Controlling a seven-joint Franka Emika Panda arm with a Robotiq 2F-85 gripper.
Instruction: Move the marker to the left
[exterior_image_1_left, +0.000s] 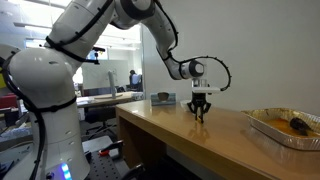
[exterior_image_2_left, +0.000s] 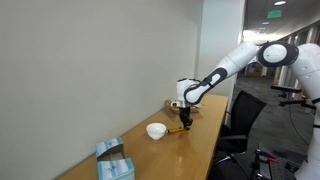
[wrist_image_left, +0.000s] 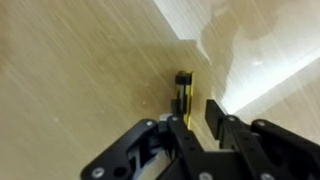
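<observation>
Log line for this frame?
phase: grasp approach | hand: closing, down at tabletop | marker: lying flat, beside one finger, not clamped | white bowl: apart from hand

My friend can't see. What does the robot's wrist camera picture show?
A small yellow marker with a dark tip lies on a light wooden table, its near end by the fingers of the black gripper at the bottom. Bright light streaks the upper right.
</observation>
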